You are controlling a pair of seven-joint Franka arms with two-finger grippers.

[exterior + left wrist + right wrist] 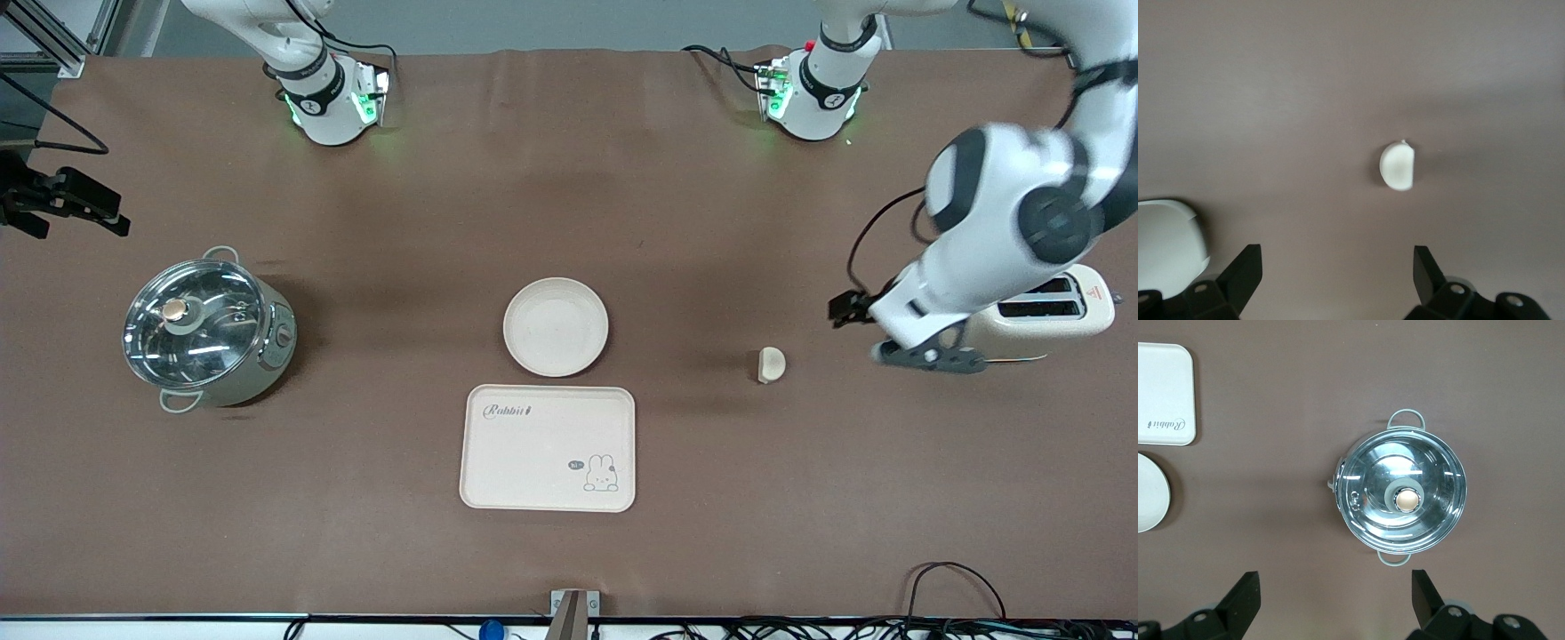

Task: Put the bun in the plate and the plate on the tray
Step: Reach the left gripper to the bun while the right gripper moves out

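Observation:
The small cream bun [771,364] [1398,167] lies on the brown table toward the left arm's end, apart from everything else. The round plate [556,326] [1148,493] rests bare at the table's middle. Just nearer the front camera lies the rectangular "Rabbit" tray [548,449] [1165,393], with nothing on it. My left gripper [932,357] [1338,263] hangs open and empty over the table between the bun and a toaster, clear of the bun. My right gripper [67,203] [1335,587] is open and empty, high up by the pot at the right arm's end.
A steel pot with a glass lid [209,329] [1401,497] stands toward the right arm's end. A cream toaster [1049,311] [1168,247] sits close beside the left gripper. Cables run along the table edge nearest the front camera.

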